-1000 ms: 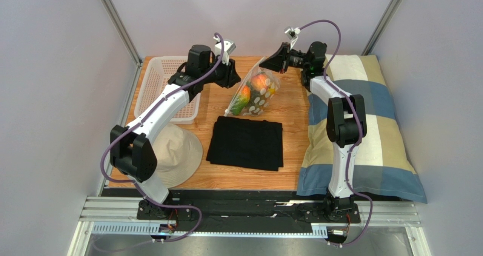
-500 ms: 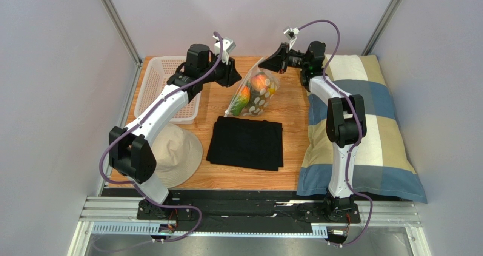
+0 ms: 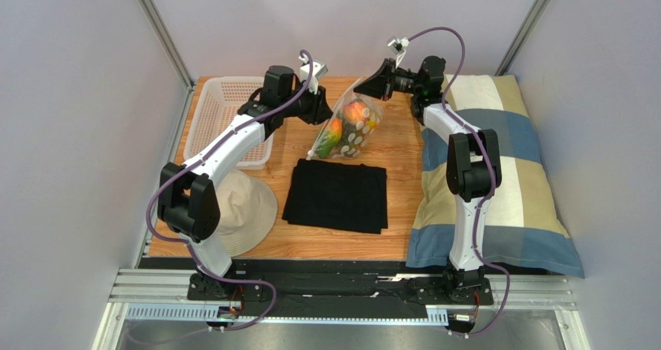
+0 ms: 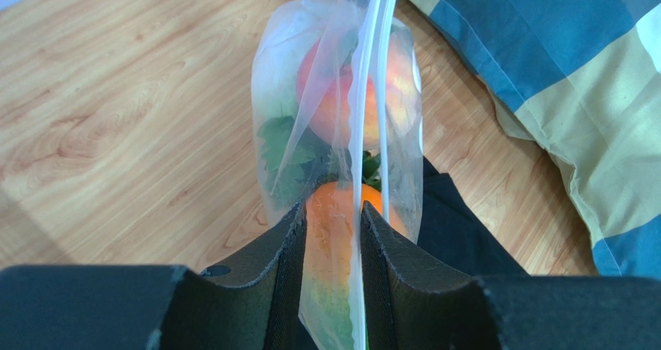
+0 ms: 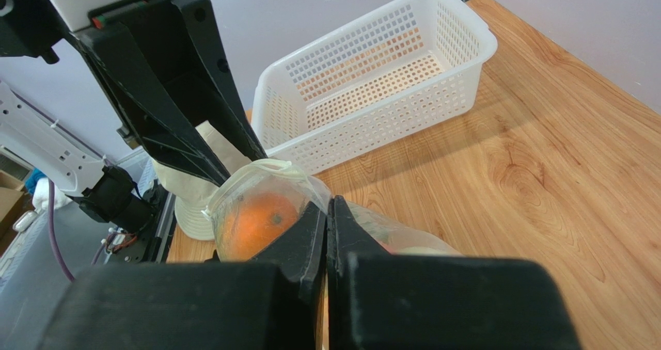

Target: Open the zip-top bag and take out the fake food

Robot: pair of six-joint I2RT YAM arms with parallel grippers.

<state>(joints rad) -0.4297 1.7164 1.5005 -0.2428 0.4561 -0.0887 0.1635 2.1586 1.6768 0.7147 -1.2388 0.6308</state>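
The zip-top bag (image 3: 353, 137) hangs slanted over the far middle of the table, its lower end resting on the wood. The fake food (image 3: 355, 114) shows inside it: a peach, an orange-green mango and green leaves. My right gripper (image 3: 372, 89) is shut on the bag's top corner and holds it up; in the right wrist view (image 5: 327, 211) its jaws are pressed together on the plastic (image 5: 256, 199). My left gripper (image 3: 329, 110) is open at the bag's left edge. In the left wrist view (image 4: 332, 226) its fingers straddle the bag's white zip strip (image 4: 372, 94) with a gap, with the mango (image 4: 333, 211) behind.
A white perforated basket (image 3: 221, 121) stands at the far left, also in the right wrist view (image 5: 372, 79). A folded black cloth (image 3: 336, 195) lies just in front of the bag. A beige hat (image 3: 247, 211) lies at the near left. A plaid pillow (image 3: 500, 180) fills the right side.
My left gripper has moved down a little at the bag's left edge. The right gripper and the bag have stayed put.
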